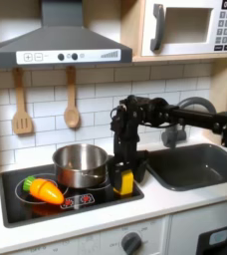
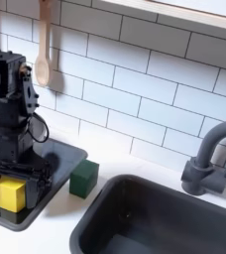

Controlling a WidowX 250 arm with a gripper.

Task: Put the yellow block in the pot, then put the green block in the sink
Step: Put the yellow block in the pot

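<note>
On the stovetop [image 1: 16,199], the tool [image 2: 12,189] seemingly stands open around the yellow block [image 2: 12,195]; second exterior view adds green block [image 2: 83,178].

From my station I read the pot [image 1: 81,164] as polished steel, mirror-bright. The yellow block [image 2: 12,194] looks like smooth painted wood or plastic, I can't tell which, and the green block [image 2: 83,179] has a duller, matt face. The sink [image 2: 135,213] and faucet [image 2: 209,159] look like dark grey matt plastic. The gripper [image 2: 8,174] is matt black. The carrot [image 1: 44,189] shines like glossy plastic, the spoons [image 1: 72,100] look wooden, and the wall tiles [image 2: 145,84] are glossy white.
</note>
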